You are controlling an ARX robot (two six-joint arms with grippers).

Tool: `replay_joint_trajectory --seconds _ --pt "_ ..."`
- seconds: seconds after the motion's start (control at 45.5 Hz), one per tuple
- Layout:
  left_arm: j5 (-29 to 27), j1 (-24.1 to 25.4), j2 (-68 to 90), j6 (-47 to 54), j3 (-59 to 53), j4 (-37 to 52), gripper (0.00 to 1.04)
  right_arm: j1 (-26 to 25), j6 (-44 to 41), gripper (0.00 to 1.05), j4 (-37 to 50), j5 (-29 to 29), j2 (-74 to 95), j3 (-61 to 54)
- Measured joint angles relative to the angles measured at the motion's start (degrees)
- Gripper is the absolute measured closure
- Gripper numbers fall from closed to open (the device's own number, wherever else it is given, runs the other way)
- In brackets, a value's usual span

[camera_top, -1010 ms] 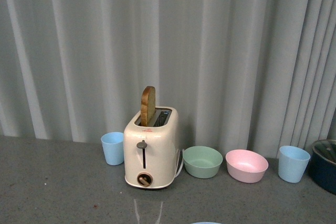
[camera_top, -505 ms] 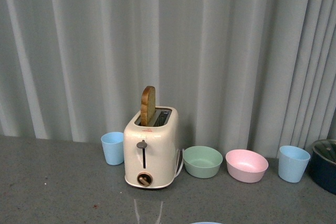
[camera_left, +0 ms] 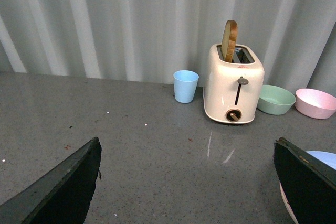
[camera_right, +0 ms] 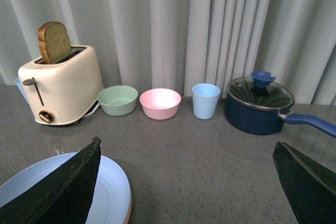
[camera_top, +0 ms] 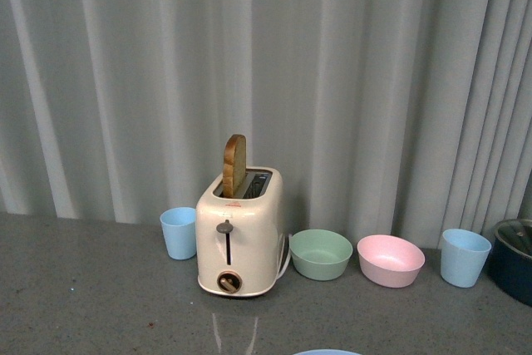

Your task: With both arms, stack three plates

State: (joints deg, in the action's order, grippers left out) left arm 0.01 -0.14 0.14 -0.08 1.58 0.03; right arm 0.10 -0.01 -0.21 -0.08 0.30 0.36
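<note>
A light blue plate [camera_right: 113,190] lies on the grey counter, partly behind one finger of my right gripper [camera_right: 186,148]. Under its edge shows the thin pale rim of another plate [camera_right: 129,214]; how many lie below I cannot tell. In the left wrist view the blue plate [camera_left: 321,158] peeks out past the far finger [camera_left: 307,182] of my left gripper [camera_left: 188,145]. Both grippers are open, with part of the blue plate between the right one's fingers and only bare counter between the left one's. The front view catches just a sliver of the blue plate [camera_top: 326,352] at its bottom edge, and neither arm.
A cream toaster [camera_top: 239,234] with a slice of bread stands at the back. Beside it are a blue cup [camera_top: 178,233], a green bowl [camera_top: 320,255], a pink bowl [camera_top: 390,261] and a second blue cup [camera_top: 465,258]. A dark blue lidded pot [camera_right: 258,106] sits at the right.
A little more of the blue plate's edge shows at the bottom of the front view. Nothing else has visibly moved.
</note>
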Motion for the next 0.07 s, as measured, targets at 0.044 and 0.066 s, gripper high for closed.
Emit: replay_joint_trajectory --seconds 0.044,0.066 --pt "0.0 0.0 0.0 0.0 0.0 0.0 0.07 0.0 0.0 0.07 0.0 0.0 0.0 0.0" --pt "0.0 0.0 0.0 0.0 0.0 0.0 0.07 0.0 0.0 0.07 0.0 0.02 0.0 0.0"
